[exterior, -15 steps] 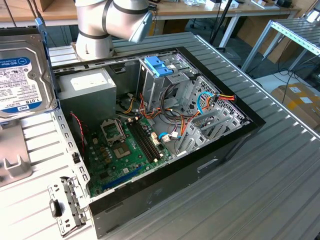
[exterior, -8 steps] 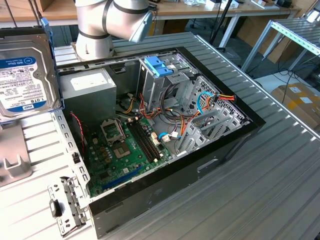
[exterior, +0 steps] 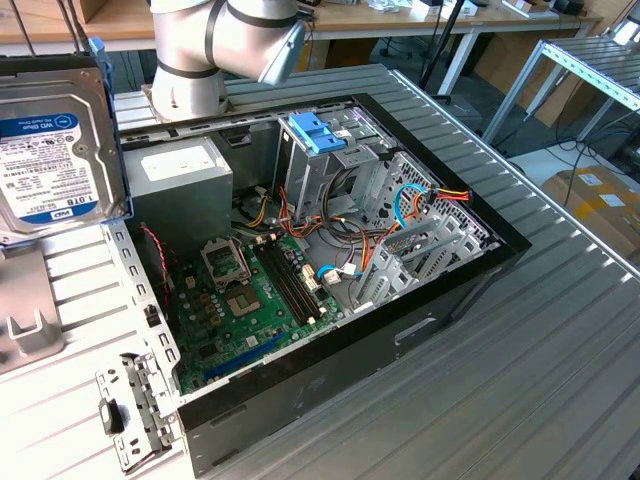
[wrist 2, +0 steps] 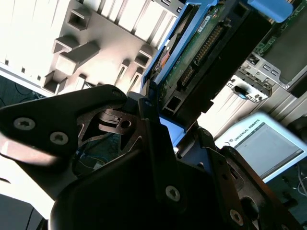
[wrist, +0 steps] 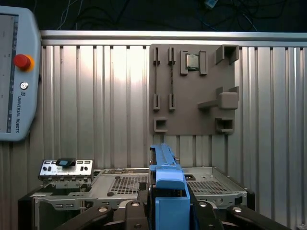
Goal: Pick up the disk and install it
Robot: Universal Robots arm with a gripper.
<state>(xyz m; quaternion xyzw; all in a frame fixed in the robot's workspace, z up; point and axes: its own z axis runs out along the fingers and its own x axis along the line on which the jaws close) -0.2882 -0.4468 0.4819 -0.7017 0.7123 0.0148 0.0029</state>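
Stretching under everything is a ribbed silver metal surface (exterior: 560,330), and on it lies a large black computer case (exterior: 400,340), open on top, with a green motherboard (exterior: 250,300) on its floor. The pale grey robot arm (exterior: 220,40) stands past the case's far wall. Inside the case, at its far corner on the exterior view's left, sits a grey metal box with a white label (exterior: 180,170); a short blue plastic latch piece (exterior: 315,130) tops the metal cage beside that box. A flat grey plastic fixture plate (wrist: 192,96) with raised holders lies on the surface beyond the case in the first wrist view. The disk (exterior: 60,150), a silver-grey hard drive in a bright blue plastic carrier, hangs outside the case's wall at the exterior view's left, label face showing, clear of the cage. In both wrist views the black claw (wrist: 168,201) is closed on the disk's end, its fingers (wrist 2: 151,120) pressed against the blue frame, the drive standing edge-on between them.
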